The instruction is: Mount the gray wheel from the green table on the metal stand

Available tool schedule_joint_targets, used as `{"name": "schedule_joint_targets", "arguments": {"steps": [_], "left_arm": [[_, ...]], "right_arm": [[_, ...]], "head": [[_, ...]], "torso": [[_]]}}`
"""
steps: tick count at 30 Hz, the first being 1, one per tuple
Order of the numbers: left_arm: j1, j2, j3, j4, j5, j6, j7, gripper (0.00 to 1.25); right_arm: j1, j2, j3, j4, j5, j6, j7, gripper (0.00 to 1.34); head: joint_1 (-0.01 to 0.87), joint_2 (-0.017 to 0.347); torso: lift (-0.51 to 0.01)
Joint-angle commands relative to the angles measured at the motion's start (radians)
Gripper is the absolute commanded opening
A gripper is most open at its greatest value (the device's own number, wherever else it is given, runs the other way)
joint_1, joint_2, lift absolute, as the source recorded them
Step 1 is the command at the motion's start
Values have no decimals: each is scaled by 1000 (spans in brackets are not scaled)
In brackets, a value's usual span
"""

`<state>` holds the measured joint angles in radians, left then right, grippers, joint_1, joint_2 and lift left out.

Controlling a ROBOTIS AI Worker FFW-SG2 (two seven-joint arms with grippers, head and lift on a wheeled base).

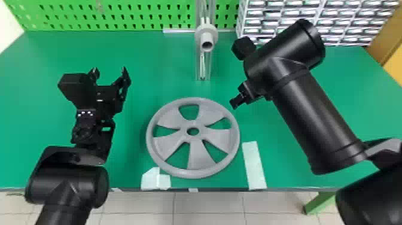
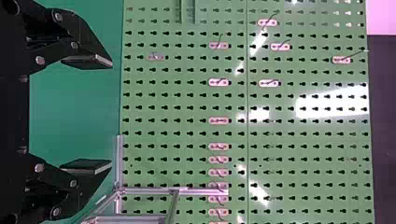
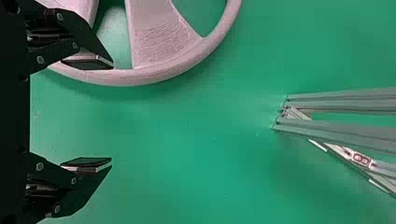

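Gray wheel [image 1: 202,157] is lying flat on the green table [image 1: 59,54], in front of the metal stand [image 1: 206,68]. How would you guys pick it up?

— What are the grippers doing first?

Both empty. Left gripper [image 2: 111,113] has its jaws spread wide over by the wheel's left. Right gripper [image 3: 112,113] is wide apart too, close to the far right part of the rim [image 1: 236,137]. Neither finger touches it.

— OK, looks like stiff plastic to me, so it shouldn't bend. Probably not heavy, but wide enough to tip if you pinch one spot. I'd use both arms, opposite sides of the rim.

Not the spokes [image 1: 169,119]?

— Nah, they look thinner, I'd baby those. The rim's rounded and maybe a bit slick, so get the pads square on it, and leave the center hole [image 1: 193,130] free for the stub [image 1: 206,39].
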<state>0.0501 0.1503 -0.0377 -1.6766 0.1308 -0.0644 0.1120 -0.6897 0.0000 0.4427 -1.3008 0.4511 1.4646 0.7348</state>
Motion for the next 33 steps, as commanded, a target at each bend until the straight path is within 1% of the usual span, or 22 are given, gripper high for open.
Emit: {"name": "schedule_joint_targets", "arguments": {"steps": [1,22,33], "left_arm": [[-1,0,-2,0,-2,0,0,755],[-6,0,-5,2,-7,2,0,755],[-9,2,-7,0,-10,2,0,755]], "right_arm": [[-2,1,10,0,-3,-3,0,816],[-7,1,44,28,-42,-21,0,816],[-7,1,48,66,-61,-40,0,816]], "head": [[867,52],[867,52],[867,52]], "torso": [[-100],[-100],[-100]]}}
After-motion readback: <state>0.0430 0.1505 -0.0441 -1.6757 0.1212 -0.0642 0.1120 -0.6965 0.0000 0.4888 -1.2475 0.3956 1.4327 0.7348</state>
